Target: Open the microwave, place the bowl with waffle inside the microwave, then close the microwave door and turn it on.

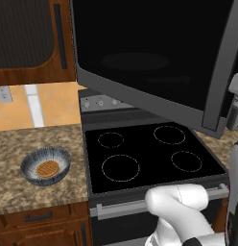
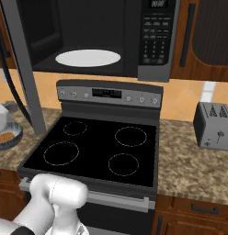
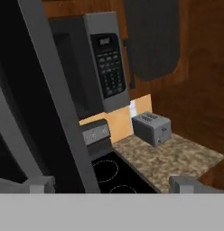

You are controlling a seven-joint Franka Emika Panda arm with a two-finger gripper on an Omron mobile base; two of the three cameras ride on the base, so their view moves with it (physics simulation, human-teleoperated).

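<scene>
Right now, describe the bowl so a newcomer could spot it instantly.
Find the black-topped stove; on the speckled granite counter to its left sits the bowl. It is small and round with blue-grey and white radial stripes, and holds an orange-brown gridded waffle, unlike the grey toaster across the stove.

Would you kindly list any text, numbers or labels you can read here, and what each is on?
Nothing can be read.
Microwave keypad: display and button labels, too small and blurred.
Stove control panel display: blurred characters, unreadable.
Toaster: no text visible.
</scene>
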